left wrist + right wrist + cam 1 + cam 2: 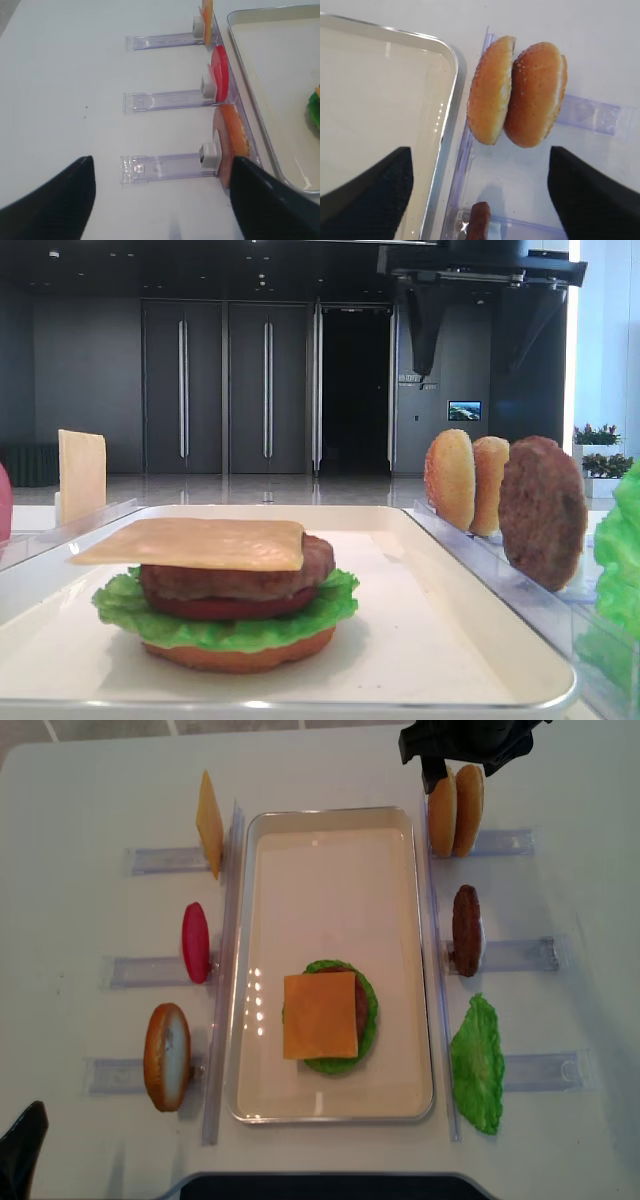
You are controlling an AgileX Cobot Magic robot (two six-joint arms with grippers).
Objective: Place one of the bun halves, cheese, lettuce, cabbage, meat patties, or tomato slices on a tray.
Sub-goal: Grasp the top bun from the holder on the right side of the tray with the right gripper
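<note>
- Since the two bun halves (520,92) stand on edge, touching, in the clear rack (590,114) just right of the tray (451,75), I could easily snag both or tip one.
- My right pincer (480,192) hangs over them, jaws wide, holding nothing.
- Cheese-topped stack (322,1015) sits nearer on the tray.
- Left pincer (162,200) looks spread too, empty.

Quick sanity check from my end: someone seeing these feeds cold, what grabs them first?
The half-built burger in the white tray: orange-brown base, lettuce, tomato, patty, with a cheese slice on top. Next, the right gripper hanging open over the two sesame bun halves standing on edge in the rack at the tray's far right corner. Spare ingredients stand in clear racks along both sides.
</note>
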